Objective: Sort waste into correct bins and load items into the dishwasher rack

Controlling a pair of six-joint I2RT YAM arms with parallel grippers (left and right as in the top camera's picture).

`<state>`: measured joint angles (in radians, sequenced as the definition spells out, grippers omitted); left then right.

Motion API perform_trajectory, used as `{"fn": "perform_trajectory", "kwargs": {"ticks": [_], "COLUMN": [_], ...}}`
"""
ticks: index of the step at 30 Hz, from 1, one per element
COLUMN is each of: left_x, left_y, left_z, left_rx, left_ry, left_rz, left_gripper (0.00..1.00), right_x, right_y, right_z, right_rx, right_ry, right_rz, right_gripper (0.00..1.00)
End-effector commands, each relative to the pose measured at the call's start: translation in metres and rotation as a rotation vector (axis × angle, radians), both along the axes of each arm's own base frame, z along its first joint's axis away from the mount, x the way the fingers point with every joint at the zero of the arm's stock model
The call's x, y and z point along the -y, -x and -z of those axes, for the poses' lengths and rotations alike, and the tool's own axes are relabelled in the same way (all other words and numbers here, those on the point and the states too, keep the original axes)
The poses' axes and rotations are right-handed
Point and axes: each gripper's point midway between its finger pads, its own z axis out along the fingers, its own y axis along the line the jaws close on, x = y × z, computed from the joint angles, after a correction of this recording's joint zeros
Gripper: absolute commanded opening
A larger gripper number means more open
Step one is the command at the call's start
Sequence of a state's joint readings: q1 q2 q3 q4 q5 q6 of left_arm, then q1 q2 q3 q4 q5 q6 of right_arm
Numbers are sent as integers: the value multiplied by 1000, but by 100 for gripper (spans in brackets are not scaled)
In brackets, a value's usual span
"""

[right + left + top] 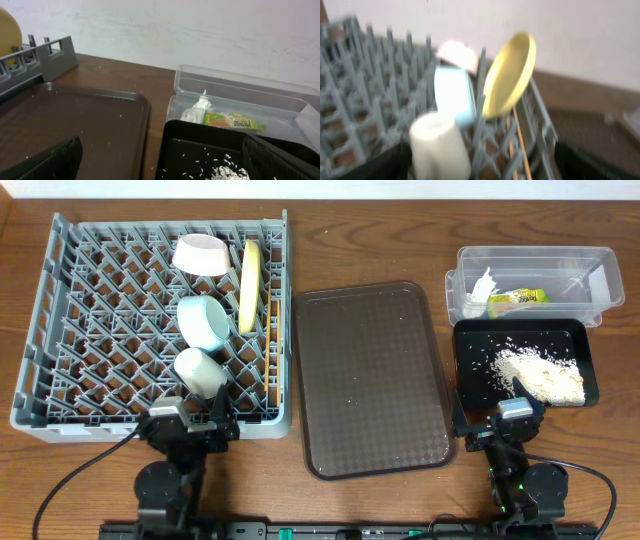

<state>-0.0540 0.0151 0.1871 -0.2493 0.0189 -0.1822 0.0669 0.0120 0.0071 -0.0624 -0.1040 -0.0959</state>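
A large square grey plastic rack with upright pegs [35, 330] takes up the left part of the table, reaching from close to the far edge nearly to the near edge. All the dishes stand in its right half. A white bowl [202, 255] rests on its side near the rack's far edge, and a round yellow plate [248, 285] stands on its rim just beside it. A light-blue bowl [203, 320] is propped on edge in front of the white one. A small pale cup [200, 370] lies tipped closest to the rack's near edge. In the blurred left wrist view, a pair of thin wooden chopsticks [510, 150] lies low along the rack's right side under the plate. A flat brown serving tray [370, 380] sits at the table's middle, dotted with a few white grains. Toward the far right corner stands a clear rectangular plastic tub [530, 252] holding a crumpled white tissue [481, 292] and a green-and-orange snack wrapper [520, 298]. A shallow black rectangular tray [470, 370] lies right in front of it; whether they touch I cannot tell. It carries a heap of loose white rice-like scraps [540, 375]. At the near edge, the left gripper [190, 423] faces the rack and the right gripper [503, 425] faces the black tray, each with jaws spread wide and holding nothing.
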Motion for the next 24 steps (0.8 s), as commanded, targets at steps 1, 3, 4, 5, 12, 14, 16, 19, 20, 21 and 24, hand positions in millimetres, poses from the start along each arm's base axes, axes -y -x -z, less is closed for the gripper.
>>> {"fn": "perform_trajectory", "kwargs": {"ticks": [1, 3, 4, 5, 12, 14, 16, 19, 20, 21, 24], "left_x": [-3, -3, -3, -2, 0, 0, 0, 0, 0, 0, 0], "left_y": [-11, -16, -17, -17, -14, -14, -14, -14, -14, -14, -14], "left_z": [7, 9, 14, 16, 42, 42, 42, 42, 42, 42, 42], "left_rx": [80, 133, 125, 115, 10, 9, 9, 9, 9, 9, 9], "left_ry": [-33, -53, -56, -73, -82, -82, -83, -82, -82, -83, -82], "left_rz": [-13, -12, -12, -8, 10, 10, 10, 10, 10, 10, 10], "left_gripper": [92, 93, 92, 92, 92, 93, 92, 93, 93, 92, 92], "right_x": [-2, -2, -2, -2, -2, -2, -2, -2, -2, -2, -2], "right_y": [0, 0, 0, 0, 0, 0, 0, 0, 0, 0, 0], "right_z": [0, 0, 0, 0, 0, 0, 0, 0, 0, 0, 0], "right_rx": [4, 4, 4, 4, 4, 4, 4, 4, 4, 4, 4], "right_ry": [14, 13, 13, 13, 13, 13, 13, 13, 13, 13, 13], "right_rz": [-7, -8, -8, -7, -8, -8, -8, -8, -7, -8, -8], "right_gripper": [99, 99, 99, 99, 99, 99, 99, 99, 99, 99, 99]}}
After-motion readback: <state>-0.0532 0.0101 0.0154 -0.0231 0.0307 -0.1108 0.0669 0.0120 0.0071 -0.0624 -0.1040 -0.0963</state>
